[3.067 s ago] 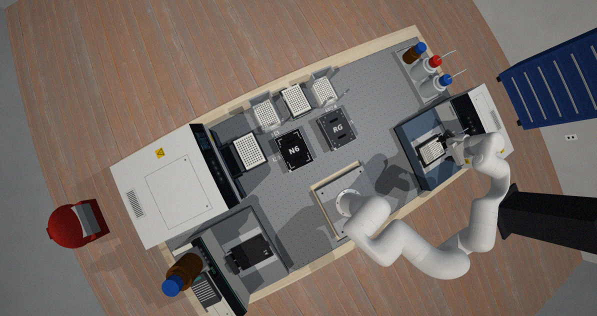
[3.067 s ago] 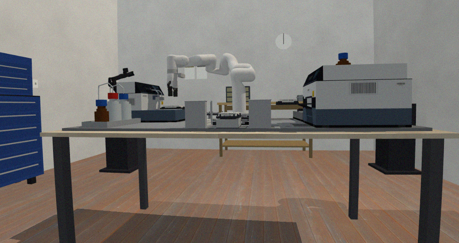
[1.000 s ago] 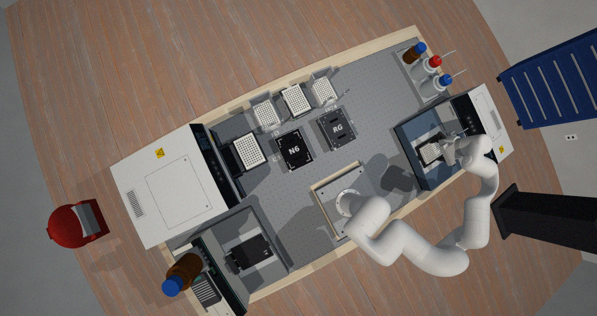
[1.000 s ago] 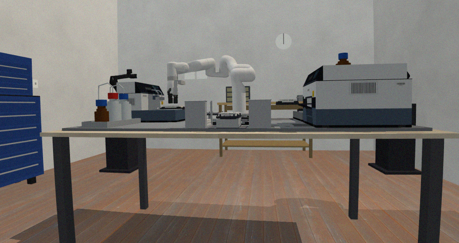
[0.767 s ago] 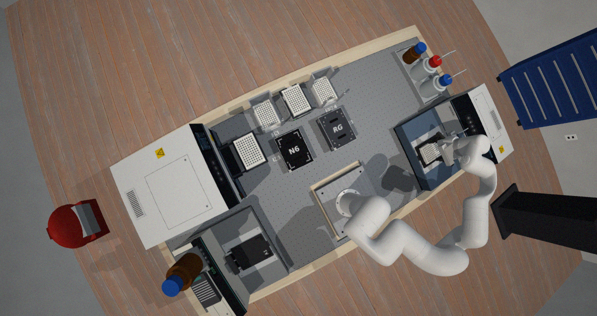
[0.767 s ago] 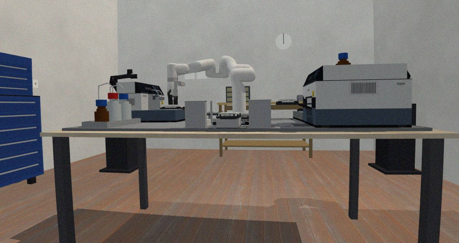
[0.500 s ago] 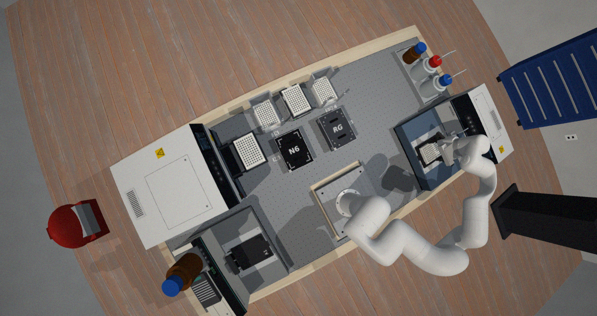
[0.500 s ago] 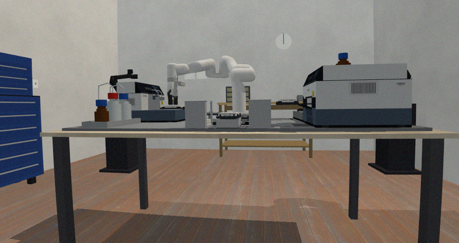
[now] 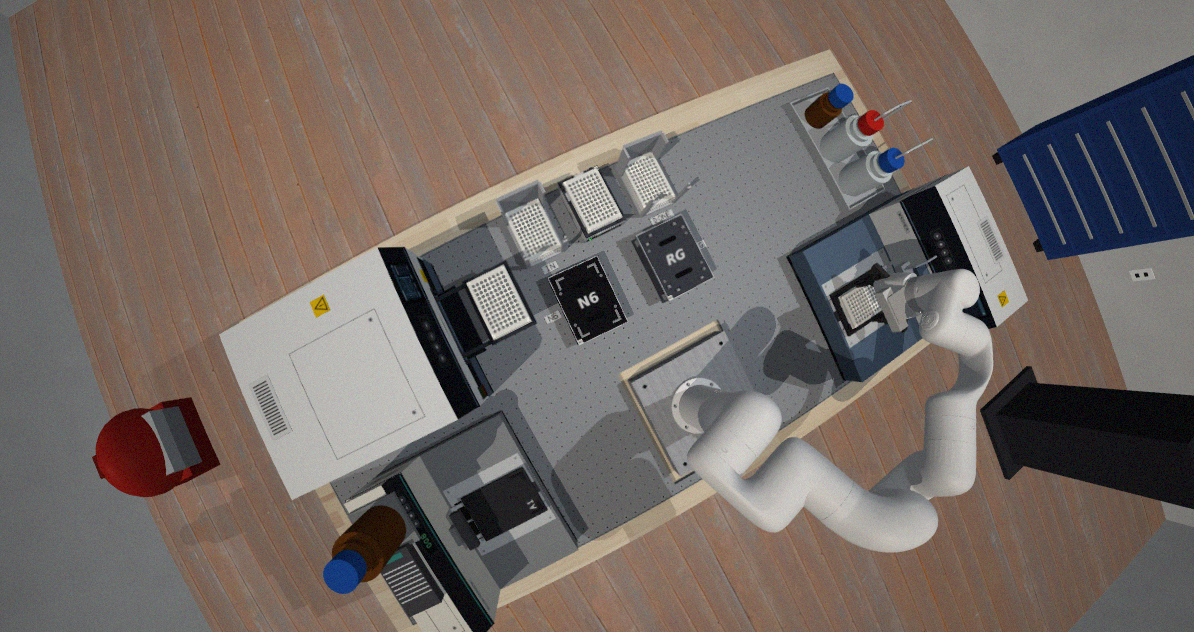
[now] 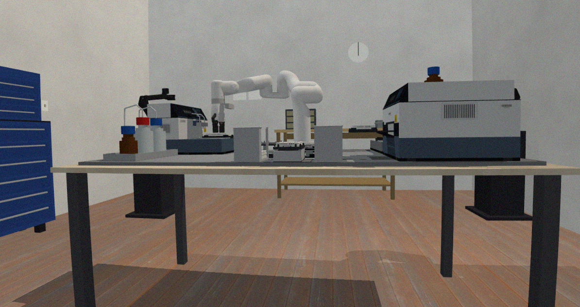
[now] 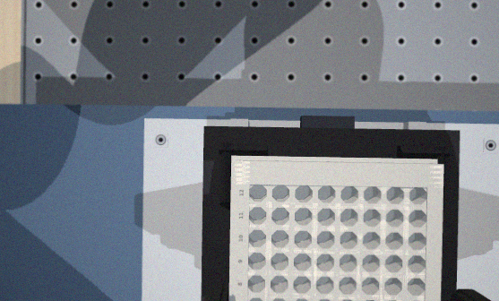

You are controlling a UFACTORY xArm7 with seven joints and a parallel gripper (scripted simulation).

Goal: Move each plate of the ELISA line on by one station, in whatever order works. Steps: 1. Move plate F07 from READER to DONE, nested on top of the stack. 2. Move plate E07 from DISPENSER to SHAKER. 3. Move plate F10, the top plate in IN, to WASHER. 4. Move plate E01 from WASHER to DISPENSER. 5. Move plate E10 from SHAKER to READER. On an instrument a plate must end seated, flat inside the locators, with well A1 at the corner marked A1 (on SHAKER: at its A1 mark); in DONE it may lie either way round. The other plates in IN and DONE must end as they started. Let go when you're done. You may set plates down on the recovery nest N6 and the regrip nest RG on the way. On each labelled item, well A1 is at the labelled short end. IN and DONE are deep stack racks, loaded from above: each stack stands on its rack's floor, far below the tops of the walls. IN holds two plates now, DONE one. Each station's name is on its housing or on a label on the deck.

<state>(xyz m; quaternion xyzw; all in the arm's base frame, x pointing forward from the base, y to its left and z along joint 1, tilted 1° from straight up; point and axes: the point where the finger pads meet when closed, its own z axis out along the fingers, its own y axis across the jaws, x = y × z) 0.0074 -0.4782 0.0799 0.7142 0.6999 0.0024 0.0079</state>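
Note:
A white well plate (image 11: 338, 228) (image 9: 868, 293) lies in the black nest (image 11: 331, 139) of the blue-based instrument at the right end of the deck. In the wrist view its far edge looks slightly skewed to the nest. My gripper (image 9: 878, 306) hangs right above this plate with its fingers wide open, one on each long side, and holds nothing. It also shows in the side view (image 10: 219, 126). Other plates sit at the big white instrument's drawer (image 9: 498, 300), in two racks (image 9: 532, 227) (image 9: 647, 181) and between them (image 9: 591, 199). The nest with the A1 mark (image 9: 505, 504) at the front left is empty.
The black nests N6 (image 9: 587, 298) and RG (image 9: 675, 257) stand empty mid-deck. Three capped bottles (image 9: 856, 131) with tubes stand behind the right instrument. A brown bottle (image 9: 365, 540) stands at the front left corner. The arm's base (image 9: 693, 394) sits at the deck's near edge.

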